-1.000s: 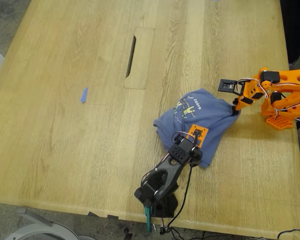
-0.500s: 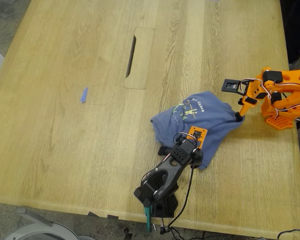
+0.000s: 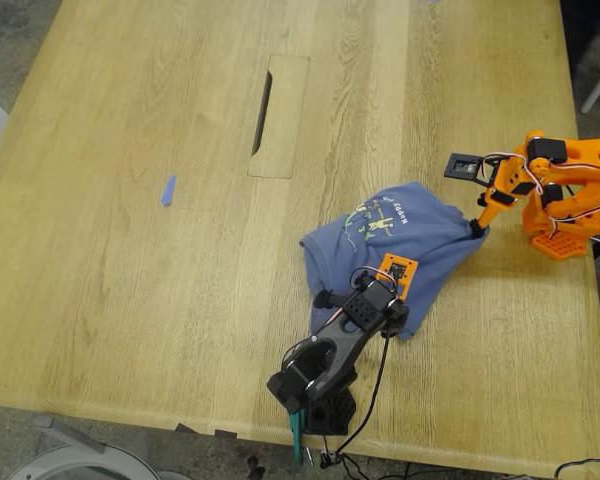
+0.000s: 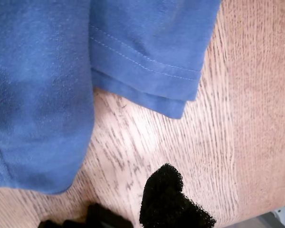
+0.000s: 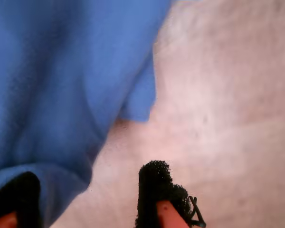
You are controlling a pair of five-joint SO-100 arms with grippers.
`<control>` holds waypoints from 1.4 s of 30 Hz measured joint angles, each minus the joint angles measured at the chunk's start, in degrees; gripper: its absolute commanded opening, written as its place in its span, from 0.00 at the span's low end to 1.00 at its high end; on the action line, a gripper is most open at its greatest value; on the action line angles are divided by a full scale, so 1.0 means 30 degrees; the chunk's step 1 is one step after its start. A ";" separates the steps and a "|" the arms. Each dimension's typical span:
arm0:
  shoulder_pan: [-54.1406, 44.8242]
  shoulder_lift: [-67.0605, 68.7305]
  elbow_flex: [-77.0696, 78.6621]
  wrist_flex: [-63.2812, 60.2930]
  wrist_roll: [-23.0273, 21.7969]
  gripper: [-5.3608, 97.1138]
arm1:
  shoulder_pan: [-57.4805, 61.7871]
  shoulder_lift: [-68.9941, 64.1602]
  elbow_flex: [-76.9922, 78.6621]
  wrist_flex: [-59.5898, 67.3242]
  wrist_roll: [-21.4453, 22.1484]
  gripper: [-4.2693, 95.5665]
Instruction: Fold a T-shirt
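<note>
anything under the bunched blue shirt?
The slate-blue cotton T-shirt lies crumpled on the light wooden table. Bare wood shows around its edges; folds hide whatever is beneath the middle, so I cannot tell.

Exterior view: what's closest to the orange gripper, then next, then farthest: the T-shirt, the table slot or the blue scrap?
1. T-shirt, right at my second gripper, toward the exterior view's right.
2. Table slot, higher up, near the middle.
3. Blue scrap, far on the exterior view's left.
</note>
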 measured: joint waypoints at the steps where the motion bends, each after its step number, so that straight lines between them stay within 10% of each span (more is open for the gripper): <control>1: 0.0000 0.0000 0.0000 -0.0176 0.0000 0.79 | -0.0176 0.0000 0.0000 -0.0410 -0.0088 0.36; 29: -0.1143 0.0000 0.0000 -0.3076 0.1436 0.78 | -0.1875 -0.0469 -0.3428 -0.5244 -0.0498 0.27; 34: -0.3193 -0.1025 -0.0732 -0.5332 0.2900 0.71 | -0.2432 -0.2432 -0.3604 -0.8467 -0.1084 0.04; 42: -0.6768 -0.2607 -0.1348 -1.0020 0.3486 0.38 | -0.2666 -0.6826 -0.4277 -1.3242 -0.1348 0.04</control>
